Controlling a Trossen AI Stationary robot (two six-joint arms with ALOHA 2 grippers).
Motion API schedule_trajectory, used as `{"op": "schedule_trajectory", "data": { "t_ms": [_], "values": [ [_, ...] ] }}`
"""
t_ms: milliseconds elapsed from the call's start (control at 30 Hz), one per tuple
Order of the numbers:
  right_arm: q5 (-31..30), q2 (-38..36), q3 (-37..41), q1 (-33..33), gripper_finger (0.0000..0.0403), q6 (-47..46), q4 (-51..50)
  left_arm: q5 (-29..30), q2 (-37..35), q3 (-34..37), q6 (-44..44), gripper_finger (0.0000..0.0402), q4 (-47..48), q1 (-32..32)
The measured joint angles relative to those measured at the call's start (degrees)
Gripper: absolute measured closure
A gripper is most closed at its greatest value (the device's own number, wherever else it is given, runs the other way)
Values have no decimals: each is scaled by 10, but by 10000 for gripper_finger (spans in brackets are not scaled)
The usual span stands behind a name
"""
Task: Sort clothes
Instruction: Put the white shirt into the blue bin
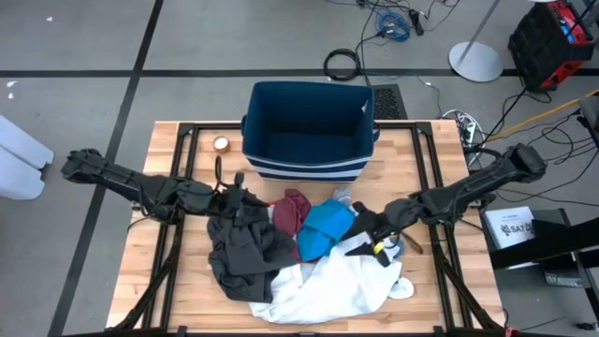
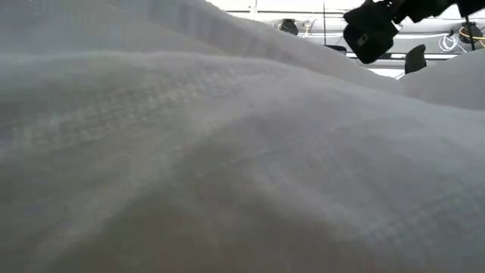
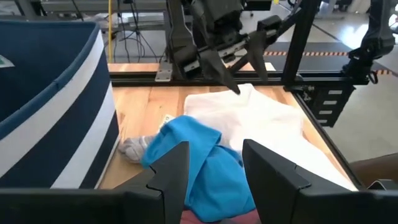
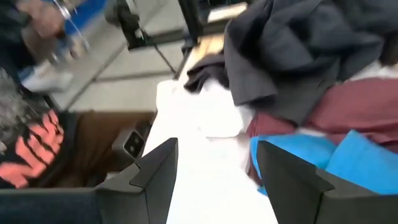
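Note:
The clothes lie heaped on the wooden table [image 1: 187, 281] in front of the dark blue striped bin [image 1: 309, 131]. In the heap are a dark grey garment [image 1: 245, 251], a maroon one [image 1: 292, 215], a bright blue one [image 1: 328, 227], a large white one [image 1: 323, 285] and a small blue-grey piece [image 3: 134, 148] beside the bin. My left gripper [image 1: 251, 204] hovers open over the dark grey garment's far part, and its fingers [image 3: 168, 174] point across the blue garment [image 3: 199, 155]. My right gripper [image 1: 358, 232] hovers open over the blue and white garments [image 4: 199, 155].
A roll of tape [image 1: 221, 143] sits left of the bin. Black frame rails [image 1: 178, 168] run along the table's sides. The white garment [image 2: 227, 152] fills the low view. A person [image 4: 31, 143] stands beyond the table's near left corner in the right wrist view.

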State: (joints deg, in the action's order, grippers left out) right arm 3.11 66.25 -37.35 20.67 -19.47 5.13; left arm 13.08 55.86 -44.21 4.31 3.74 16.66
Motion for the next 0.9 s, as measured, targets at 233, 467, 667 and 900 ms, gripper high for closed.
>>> {"op": "schedule_trajectory", "data": {
  "t_ms": [233, 467, 667, 900],
  "values": [
    [1, 104, -158, 21, 195, 21, -258, -8, 0, 0, 28, 242, 0, 0],
    [3, 184, -274, 27, 195, 20, -386, -13, 0, 0, 28, 242, 3, 0],
    [13, 208, -273, 22, 195, 13, -422, -22, 0, 0, 16, 242, 16, 0],
    [-16, 210, -256, 11, 195, 0, -447, -22, 0, 0, -6, 242, 16, 0]
  ]
}}
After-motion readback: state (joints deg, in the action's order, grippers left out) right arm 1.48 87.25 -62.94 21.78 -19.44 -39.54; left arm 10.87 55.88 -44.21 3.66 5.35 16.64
